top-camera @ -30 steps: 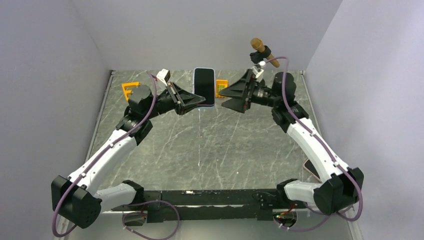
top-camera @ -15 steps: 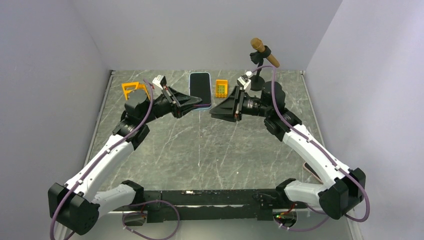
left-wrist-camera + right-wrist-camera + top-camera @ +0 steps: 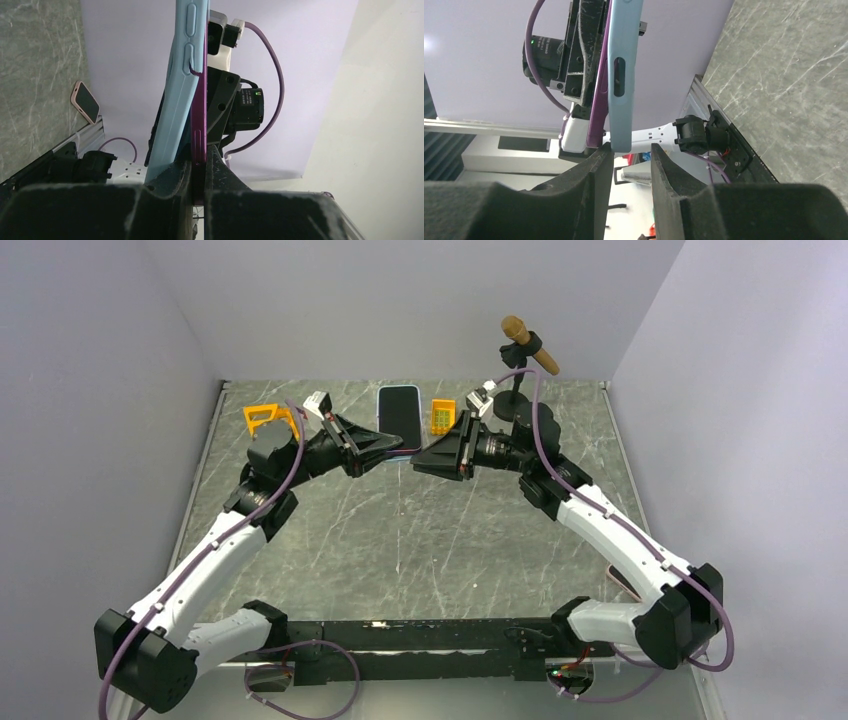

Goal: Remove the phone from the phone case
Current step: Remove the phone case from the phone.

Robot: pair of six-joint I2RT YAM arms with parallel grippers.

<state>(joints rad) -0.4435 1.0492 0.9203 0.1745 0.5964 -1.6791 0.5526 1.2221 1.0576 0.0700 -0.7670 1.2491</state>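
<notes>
the phone is up off the bench, held roughly flat in the air just left of the orange gridded block in the top view. its light blue case is on it but not flush. in the left wrist view the case leans away from the purple phone body along one long side, so a seam stands open there.

the left claw is clamped on the phone's near edge, on the side away from the orange block. i read this as an anchor, so the body cannot follow the case. the right claw reaches in from the orange block's side with its pads apart, straddling the case's end. a gap shows beside the case, so it is not yet pinched. holding the phone aloft likely gives both claws room to pull apart.
</notes>
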